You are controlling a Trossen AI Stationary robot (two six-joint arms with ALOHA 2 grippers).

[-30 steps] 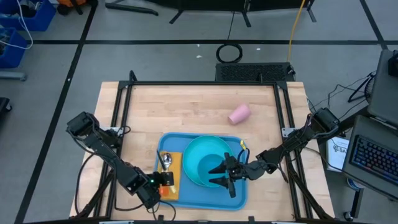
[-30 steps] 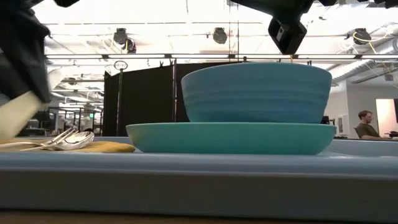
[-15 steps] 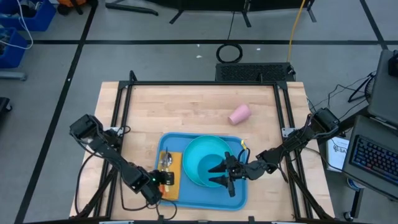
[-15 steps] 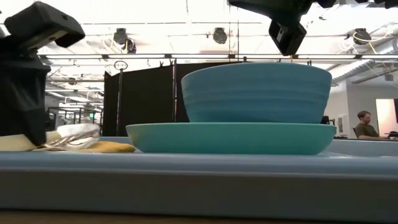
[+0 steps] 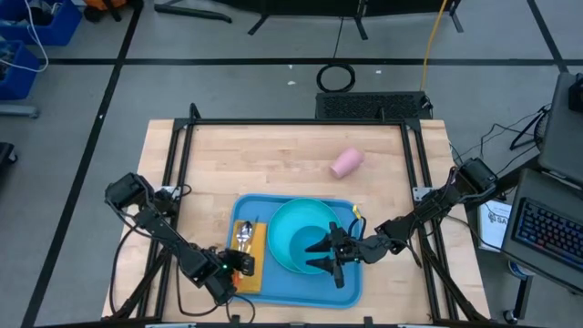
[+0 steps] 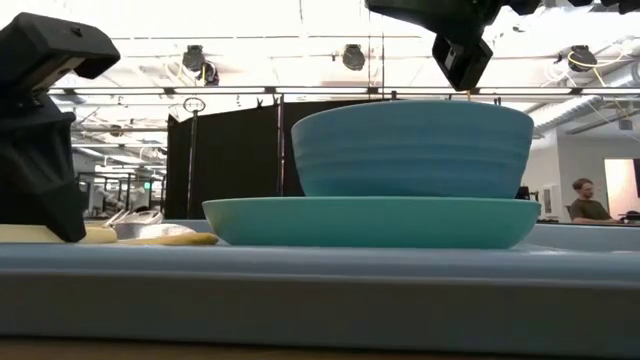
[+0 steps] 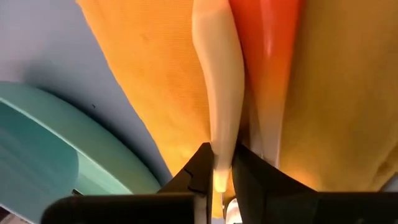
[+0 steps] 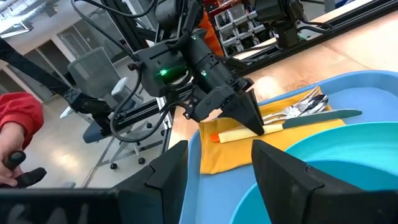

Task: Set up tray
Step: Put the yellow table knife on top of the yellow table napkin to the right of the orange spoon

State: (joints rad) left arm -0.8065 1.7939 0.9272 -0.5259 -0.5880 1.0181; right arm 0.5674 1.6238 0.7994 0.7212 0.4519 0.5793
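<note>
The left gripper is down at the near left corner of the tray, its jaws pinched almost shut on the end of a cream-coloured utensil handle that lies flat on the yellow-orange napkin; an orange handle lies just beside it, touching along its length. From the right wrist view the same gripper shows as a dark wedge pressed down onto the handle ends, with the metal heads of the cutlery fanned out farther along the napkin, and the green-grey blade of a knife nearer the plate. The tray itself sits on the wooden worktop toward the near edge, about midway between the two arms, with the napkin covering its left strip. To the right of the napkin, a round turquoise plate fills the middle of the tray and carries a deeper blue bowl. The right gripper hangs over the right side of the plate, jaws part open and holding nothing. Beyond the tray, on bare wood toward the far right, a pink cup lies tipped on its side, well apart from everything else. A person sits in the room behind, at the low view's right edge.
</note>
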